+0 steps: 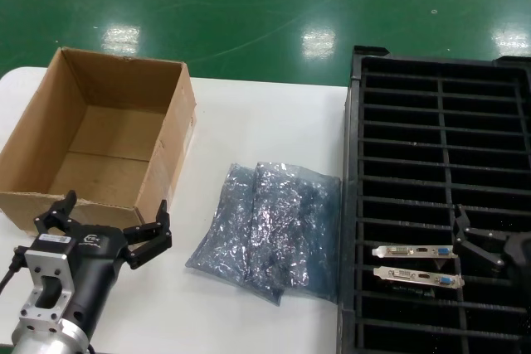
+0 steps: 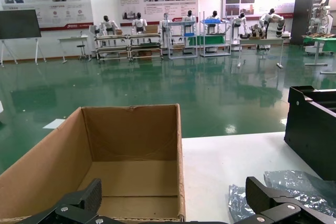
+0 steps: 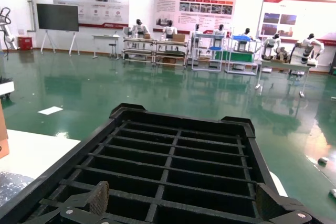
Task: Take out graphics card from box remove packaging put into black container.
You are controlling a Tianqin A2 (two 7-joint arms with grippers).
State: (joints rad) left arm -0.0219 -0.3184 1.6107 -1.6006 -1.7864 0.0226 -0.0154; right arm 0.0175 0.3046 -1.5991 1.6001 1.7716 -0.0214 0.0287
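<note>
White tabletop (image 1: 274, 122) carries the empty brown cardboard box (image 1: 99, 134). Right of it, crinkly grey-blue bags (image 1: 270, 230); beyond, two slim, stiff, fragile bracketed cards (image 1: 415, 252) slotted in the black ribbed crate (image 1: 440, 122); best held by edges. Both grippers, left (image 1: 104, 221) and right (image 1: 485, 242), gape empty.

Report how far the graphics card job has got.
Done: two graphics cards sit in the black container, the box looks empty, and empty bags lie on the table. In hand: nothing; left gripper and right gripper are open. Nothing visibly remains.
</note>
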